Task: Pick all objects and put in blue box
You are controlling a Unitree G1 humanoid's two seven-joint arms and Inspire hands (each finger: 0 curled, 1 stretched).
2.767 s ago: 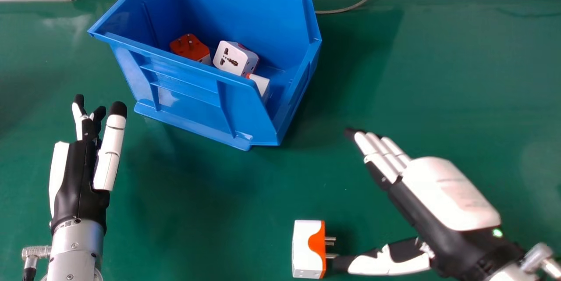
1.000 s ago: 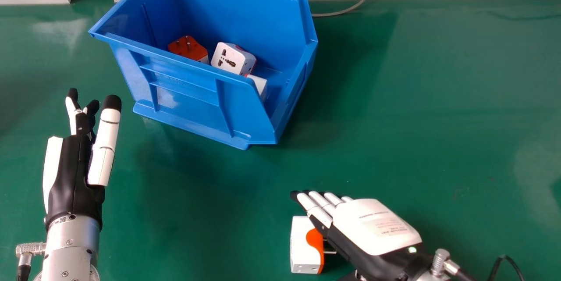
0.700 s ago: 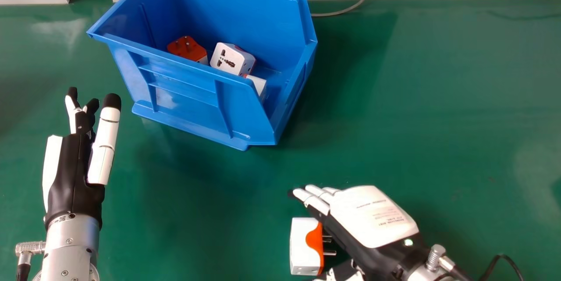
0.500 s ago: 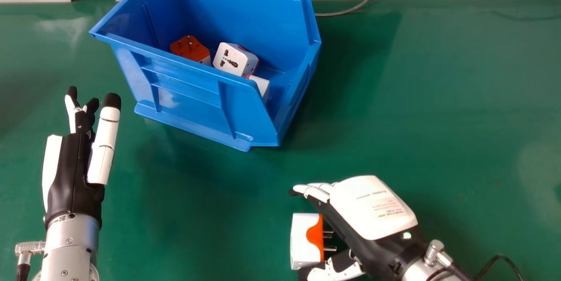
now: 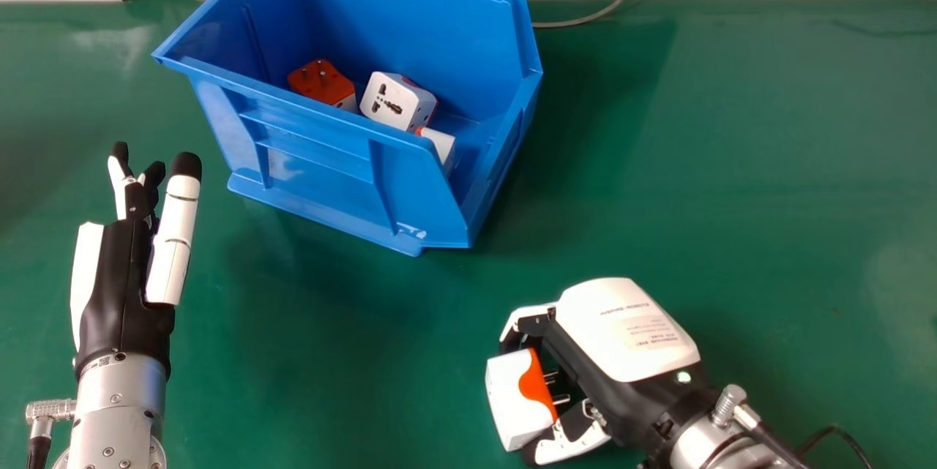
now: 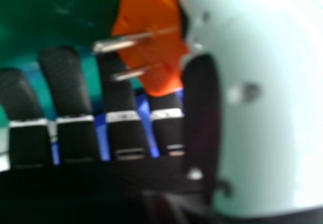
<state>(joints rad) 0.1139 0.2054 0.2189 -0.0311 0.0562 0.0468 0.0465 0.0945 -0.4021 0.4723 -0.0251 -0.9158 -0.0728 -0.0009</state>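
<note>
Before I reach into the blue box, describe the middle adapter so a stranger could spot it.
On the green table stands the blue box. Inside it, the white middle adapter shows dark socket holes, unlike the orange-faced adapter with pins and the partly hidden adapter.

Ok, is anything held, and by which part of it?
The right hand holds the white-and-orange adapter by its two ends: fingers at the far end, thumb at the near.

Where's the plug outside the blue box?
The boxy white and orange plastic plug is low in the head view, right of centre, in the right hand's curled fingers.
</note>
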